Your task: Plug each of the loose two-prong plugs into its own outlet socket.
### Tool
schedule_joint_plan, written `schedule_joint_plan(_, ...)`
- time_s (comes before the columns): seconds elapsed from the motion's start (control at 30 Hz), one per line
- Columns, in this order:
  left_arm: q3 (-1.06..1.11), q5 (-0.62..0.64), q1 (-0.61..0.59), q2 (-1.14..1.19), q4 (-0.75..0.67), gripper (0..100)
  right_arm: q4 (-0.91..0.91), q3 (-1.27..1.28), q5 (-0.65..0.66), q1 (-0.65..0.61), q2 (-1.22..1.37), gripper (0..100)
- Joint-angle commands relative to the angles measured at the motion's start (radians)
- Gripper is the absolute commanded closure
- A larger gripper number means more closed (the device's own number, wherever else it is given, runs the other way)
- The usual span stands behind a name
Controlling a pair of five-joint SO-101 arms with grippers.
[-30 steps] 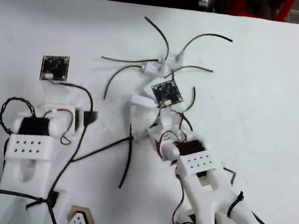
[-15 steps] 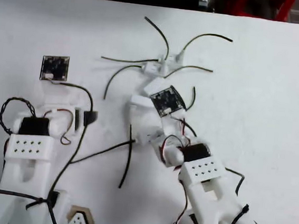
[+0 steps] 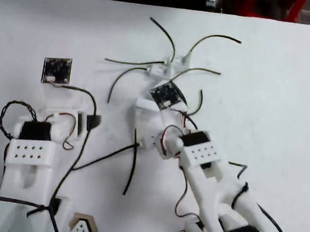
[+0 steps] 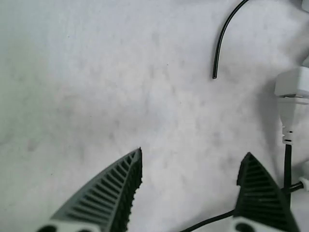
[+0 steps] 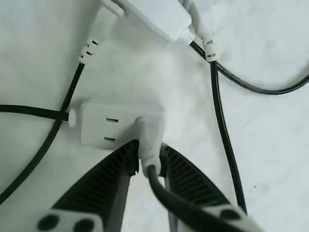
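The right end effector (image 5: 148,149) is pinching the small white plug (image 5: 150,133); the slots of the white socket block (image 5: 99,126) are sitting just beside it.

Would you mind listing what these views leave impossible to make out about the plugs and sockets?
Right wrist view: the prongs of the plug, hidden by its own body and the right end effector shut around it; whether they sit in the socket block is unclear.
High view: that plug, hidden beneath the right arm's camera board.
Left wrist view: a white connector, cut off by the picture's edge.
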Motion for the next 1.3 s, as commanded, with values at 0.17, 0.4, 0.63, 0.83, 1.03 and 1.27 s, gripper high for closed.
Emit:
schedule_joint_plan(0.17,-0.008,-0.009,-0.008,-0.028,-0.017,69,-0.021,0.011,0.005,-0.008,0.045,98.3)
schedule_joint_plan(0.4,-0.008,-0.009,-0.008,-0.028,-0.015,69,-0.019,-0.071,0.002,-0.024,0.090,98.3)
schedule_joint_plan(0.63,-0.008,-0.011,-0.008,-0.028,-0.014,69,-0.019,-0.272,-0.005,-0.015,0.105,98.2)
schedule_joint_plan(0.83,-0.008,-0.011,-0.008,-0.028,-0.015,68,-0.008,-0.374,-0.077,-0.015,0.105,89.0)
schedule_joint_plan(1.03,-0.008,-0.011,-0.007,-0.028,-0.017,68,0.134,-0.459,-0.080,-0.016,0.091,84.0)
schedule_joint_plan(1.27,-0.040,-0.011,-0.007,-0.028,-0.012,69,0.354,-0.539,-0.074,-0.015,-0.150,92.3)
